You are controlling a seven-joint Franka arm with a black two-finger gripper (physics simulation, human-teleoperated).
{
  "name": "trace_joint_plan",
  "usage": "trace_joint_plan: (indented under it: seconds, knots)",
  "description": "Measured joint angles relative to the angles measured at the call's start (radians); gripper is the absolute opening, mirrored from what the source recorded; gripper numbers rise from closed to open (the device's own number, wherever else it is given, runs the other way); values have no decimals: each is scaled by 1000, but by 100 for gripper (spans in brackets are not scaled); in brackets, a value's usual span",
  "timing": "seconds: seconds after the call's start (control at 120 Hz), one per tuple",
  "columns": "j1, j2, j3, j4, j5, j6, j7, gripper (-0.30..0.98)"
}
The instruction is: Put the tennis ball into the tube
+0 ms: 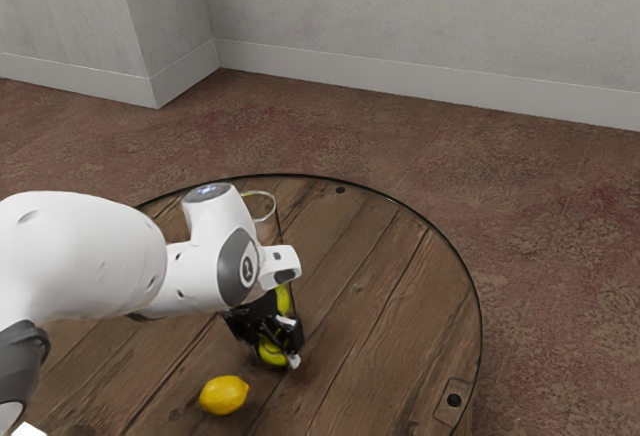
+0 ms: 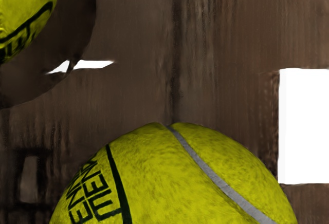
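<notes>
Bare gray walls (image 1: 430, 16) and a mottled reddish-brown floor (image 1: 560, 206) frame a round wooden tabletop (image 1: 375, 286), where a tennis ball (image 1: 272, 352) sits at the black jaws of a robot arm (image 1: 90, 256). How far open the jaws are, and whether they have hold of the ball, cannot be told. Just beside them rises a clear tube (image 1: 275, 204), a second tennis ball (image 1: 283, 299) showing through its wall. A lemon (image 1: 223, 395) lies near the jaws, toward the exterior view's lower left.

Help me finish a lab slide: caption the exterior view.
Franka arm with its gripper at a tennis ball, a lemon nearby on the round wooden table.
</notes>
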Motion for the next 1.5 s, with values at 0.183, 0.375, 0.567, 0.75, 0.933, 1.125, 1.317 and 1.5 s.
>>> trace_joint_plan:
  seconds: [0.183, 0.375, 0.567, 0.75, 0.933, 1.125, 1.317, 1.5]
  knots:
    - [-300, 8, 199, 18, 12, 0, -30, 25]
    - [-457, 75, 428, 155, 201, -24, -66, 15]
    - [-485, 135, 591, 383, 481, -145, -91, 22]
    - [-454, 191, 644, 511, 686, -321, -94, 28]
    - [-444, 321, 640, 467, 797, -406, -104, 29]
    - [-461, 480, 631, 503, 945, -442, -130, 29]
    - [-472, 568, 626, 517, 1035, -451, -163, 33]
    - [-524, 526, 627, 510, 1044, -453, -186, 37]
